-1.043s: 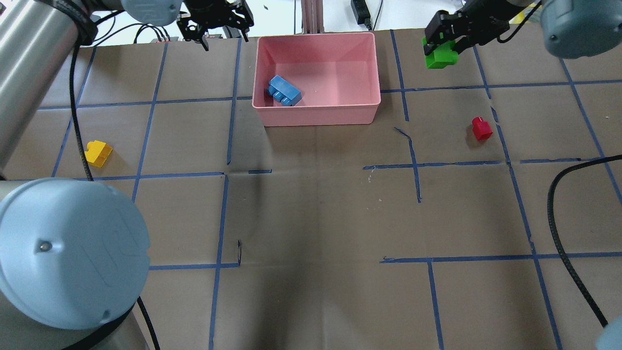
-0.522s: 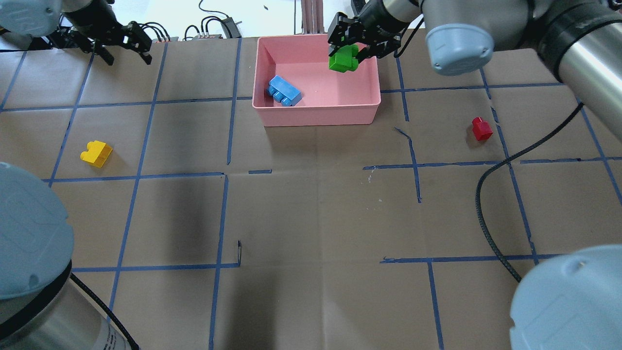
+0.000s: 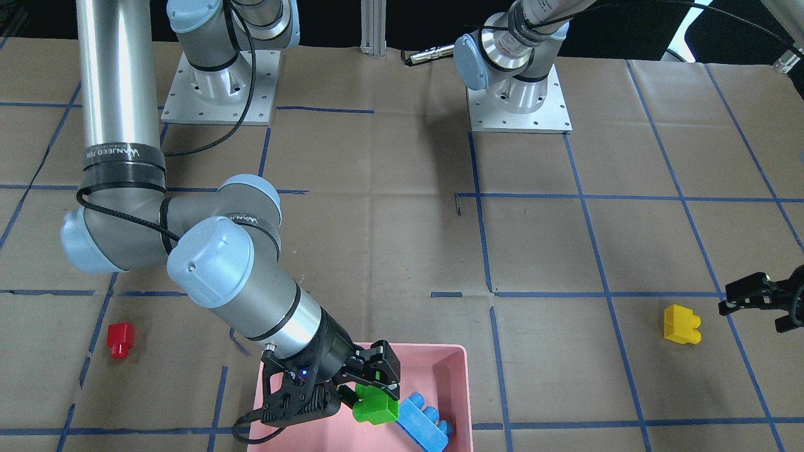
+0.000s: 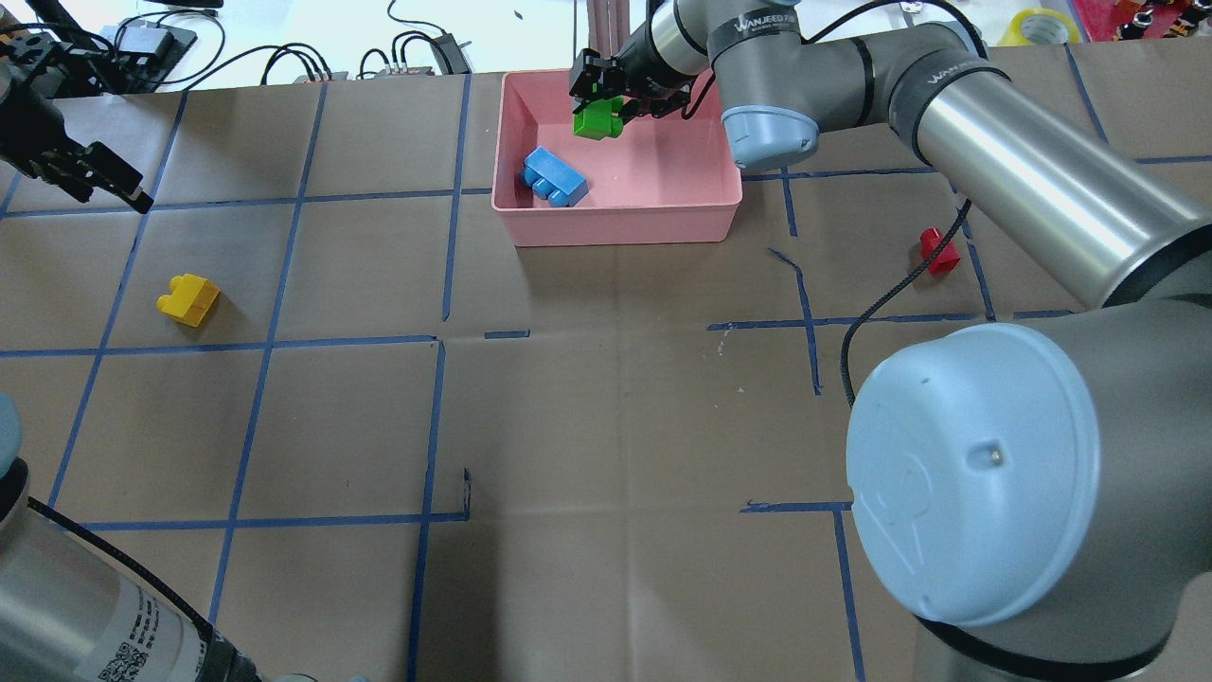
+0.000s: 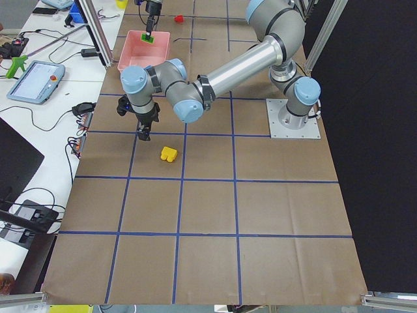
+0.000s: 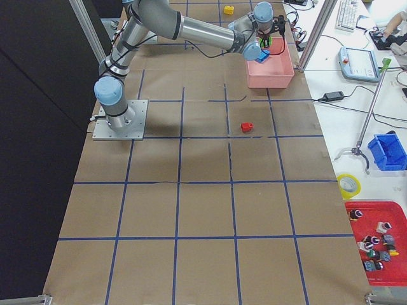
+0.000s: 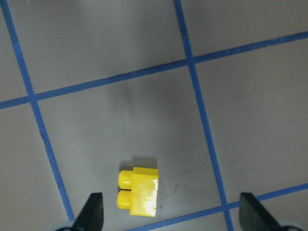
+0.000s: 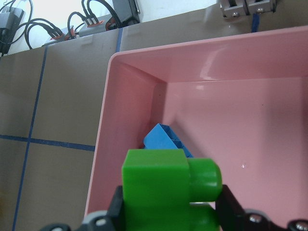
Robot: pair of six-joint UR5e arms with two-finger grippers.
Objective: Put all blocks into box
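Observation:
My right gripper (image 4: 606, 99) is shut on the green block (image 4: 597, 120) and holds it above the far part of the pink box (image 4: 625, 223). The green block also shows in the right wrist view (image 8: 166, 187) and the front view (image 3: 375, 409). The blue block (image 4: 554, 177) lies inside the box at its left end. The yellow block (image 4: 188, 299) lies on the table at the left; in the left wrist view (image 7: 139, 191) it sits between the fingertips, below them. My left gripper (image 4: 90, 175) is open, beyond the yellow block. The red block (image 4: 937, 252) lies on the table at the right.
The right arm's black cable (image 4: 890, 294) hangs over the table next to the red block. Cables and plugs (image 4: 417, 52) lie past the table's far edge. A metal post (image 4: 606, 28) stands behind the box. Blue tape lines grid the brown table (image 4: 615, 426).
My right gripper carried the green block leftward from outside the box to over its far left part. My left gripper swept left and toward the yellow block.

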